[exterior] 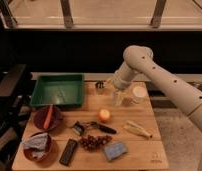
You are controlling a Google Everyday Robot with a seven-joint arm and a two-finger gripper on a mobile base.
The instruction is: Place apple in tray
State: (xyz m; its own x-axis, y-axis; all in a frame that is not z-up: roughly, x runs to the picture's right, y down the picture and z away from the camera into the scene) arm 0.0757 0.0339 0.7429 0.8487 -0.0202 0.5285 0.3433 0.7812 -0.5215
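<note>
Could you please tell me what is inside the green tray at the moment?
Nothing visible: the floor of the tray looks bare, though its near wall hides a strip. The apple sits on the table, with the gripper just behind it to the right.

Wooden table (142,152), bright window (110,11) behind

this looks like a robotics lab or test space: a lone wooden table (144,152) stands in a dim area below bright metal-framed panes (109,10). spread apart on it like props are a green tray (58,76), an apple (104,115), a carrot (48,117) in a dark red bowl (58,121), grapes (93,142) and a sponge (115,150). a white robot arm (164,75) holds its gripper (119,98) above the table, just behind the apple.
</note>
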